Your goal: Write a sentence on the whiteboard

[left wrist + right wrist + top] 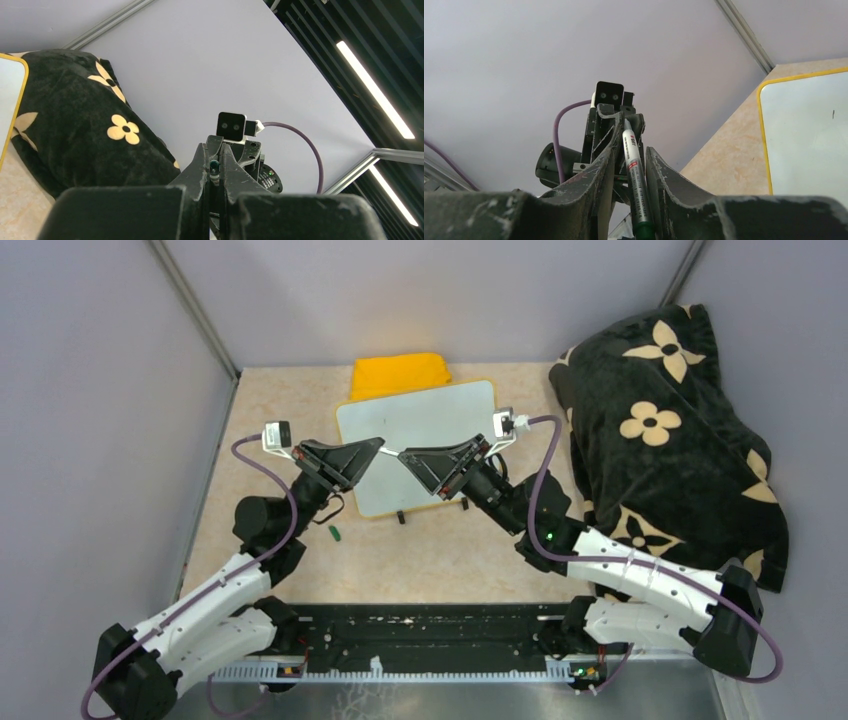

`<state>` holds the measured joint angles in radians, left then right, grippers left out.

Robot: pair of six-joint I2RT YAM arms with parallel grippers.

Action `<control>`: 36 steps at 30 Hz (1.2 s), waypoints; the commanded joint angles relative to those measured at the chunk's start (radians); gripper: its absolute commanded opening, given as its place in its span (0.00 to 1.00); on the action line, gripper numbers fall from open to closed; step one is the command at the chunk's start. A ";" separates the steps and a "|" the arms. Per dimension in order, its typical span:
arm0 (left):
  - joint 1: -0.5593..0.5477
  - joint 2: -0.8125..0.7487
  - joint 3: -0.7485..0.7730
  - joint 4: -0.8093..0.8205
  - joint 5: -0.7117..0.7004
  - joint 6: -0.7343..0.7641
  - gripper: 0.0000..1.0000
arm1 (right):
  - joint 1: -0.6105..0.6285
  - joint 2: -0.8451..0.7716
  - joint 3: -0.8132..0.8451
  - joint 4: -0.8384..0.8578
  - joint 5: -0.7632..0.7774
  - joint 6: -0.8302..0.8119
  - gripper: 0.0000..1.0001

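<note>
Passing the marker (633, 165), we risk dropping it if the left gripper (382, 445) — pinching it — releases before the narrow right gripper (402, 455) surely holds.

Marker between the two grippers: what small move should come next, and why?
Probably close the right gripper firmly on the marker. Its fingers flank the barrel with a gap showing, while the left gripper pinches the far end. The whiteboard below looks unwritten.
</note>
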<state>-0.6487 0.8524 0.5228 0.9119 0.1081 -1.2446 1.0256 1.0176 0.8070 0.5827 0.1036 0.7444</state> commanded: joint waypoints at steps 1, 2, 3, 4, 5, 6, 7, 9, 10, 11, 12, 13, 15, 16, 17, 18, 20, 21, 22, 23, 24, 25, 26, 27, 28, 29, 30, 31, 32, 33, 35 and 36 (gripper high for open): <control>-0.005 -0.007 -0.007 -0.027 -0.005 0.027 0.00 | 0.005 0.001 0.052 0.045 -0.036 0.006 0.26; -0.005 -0.006 -0.007 -0.027 -0.005 0.025 0.00 | 0.004 0.000 0.051 0.045 -0.036 0.005 0.24; -0.005 -0.006 -0.007 -0.027 -0.003 0.025 0.00 | 0.005 -0.001 0.051 0.045 -0.036 0.006 0.21; -0.005 -0.005 -0.009 -0.027 -0.002 0.025 0.00 | 0.005 -0.001 0.050 0.046 -0.036 0.006 0.17; -0.005 -0.005 -0.009 -0.027 -0.001 0.025 0.00 | 0.005 -0.002 0.048 0.049 -0.036 0.006 0.12; -0.006 -0.004 -0.009 -0.027 0.000 0.025 0.00 | 0.004 -0.003 0.043 0.057 -0.036 0.006 0.09; -0.005 -0.004 -0.009 -0.027 0.002 0.025 0.00 | 0.004 -0.006 0.038 0.065 -0.034 0.005 0.07; -0.005 -0.004 -0.010 -0.029 0.003 0.025 0.00 | 0.004 -0.008 0.033 0.074 -0.027 0.007 0.06; -0.005 -0.004 -0.012 -0.028 0.004 0.024 0.00 | 0.004 -0.009 0.031 0.077 -0.027 0.008 0.06; -0.005 -0.004 -0.013 -0.029 0.003 0.024 0.00 | 0.004 -0.009 0.030 0.082 -0.027 0.007 0.07; -0.005 -0.005 -0.015 -0.028 0.004 0.024 0.00 | 0.005 -0.010 0.029 0.086 -0.027 0.010 0.11; -0.005 -0.005 -0.016 -0.029 0.003 0.022 0.00 | 0.005 -0.010 0.028 0.089 -0.028 0.011 0.15; -0.005 -0.006 -0.017 -0.029 0.004 0.022 0.00 | 0.004 -0.008 0.029 0.090 -0.027 0.013 0.20; -0.005 -0.005 -0.017 -0.030 0.005 0.022 0.00 | 0.004 -0.008 0.029 0.090 -0.026 0.013 0.21; -0.005 -0.005 -0.017 -0.031 0.004 0.022 0.00 | 0.005 -0.007 0.028 0.092 -0.026 0.013 0.22; -0.005 -0.006 -0.017 -0.030 0.004 0.022 0.00 | 0.004 -0.007 0.029 0.093 -0.027 0.015 0.22; -0.006 -0.006 -0.017 -0.029 0.005 0.022 0.00 | 0.004 -0.006 0.031 0.092 -0.029 0.015 0.22; -0.005 -0.005 -0.017 -0.029 0.005 0.022 0.00 | 0.004 -0.004 0.032 0.094 -0.032 0.015 0.21; -0.006 -0.004 -0.017 -0.031 0.006 0.022 0.00 | 0.004 -0.003 0.032 0.094 -0.035 0.015 0.20; -0.005 -0.003 -0.017 -0.031 0.006 0.022 0.00 | 0.004 -0.001 0.033 0.096 -0.039 0.014 0.18; -0.005 -0.003 -0.017 -0.030 0.007 0.022 0.00 | 0.004 0.001 0.036 0.094 -0.045 0.014 0.16; -0.005 -0.001 -0.017 -0.030 0.008 0.022 0.00 | 0.004 0.002 0.038 0.089 -0.050 0.015 0.13; -0.005 -0.001 -0.016 -0.031 0.007 0.022 0.00 | 0.004 0.005 0.042 0.086 -0.056 0.015 0.09; -0.005 -0.001 -0.015 -0.033 0.008 0.022 0.00 | 0.004 0.005 0.043 0.083 -0.061 0.015 0.05; -0.006 0.000 -0.014 -0.034 0.010 0.023 0.00 | 0.004 0.005 0.043 0.082 -0.065 0.015 0.01; -0.006 0.001 -0.013 -0.036 0.011 0.023 0.00 | 0.004 0.005 0.043 0.080 -0.067 0.016 0.00; -0.005 0.001 -0.011 -0.039 0.012 0.025 0.00 | 0.005 0.004 0.043 0.080 -0.069 0.017 0.00; -0.006 0.002 -0.009 -0.041 0.015 0.026 0.00 | 0.004 0.003 0.042 0.077 -0.072 0.015 0.00; -0.005 0.005 -0.008 -0.044 0.018 0.027 0.00 | 0.005 0.000 0.039 0.077 -0.074 0.015 0.00; -0.005 0.006 -0.006 -0.046 0.023 0.027 0.00 | 0.004 -0.002 0.038 0.077 -0.076 0.010 0.00; -0.005 0.006 -0.002 -0.058 0.029 0.030 0.04 | 0.004 -0.011 0.038 0.059 -0.076 -0.005 0.00; -0.005 0.004 0.000 -0.069 0.029 0.033 0.13 | 0.004 -0.018 0.039 0.047 -0.073 -0.014 0.00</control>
<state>-0.6498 0.8478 0.5228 0.9150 0.1093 -1.2530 1.0237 1.0195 0.8070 0.5915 0.0883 0.7517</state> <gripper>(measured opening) 0.044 0.120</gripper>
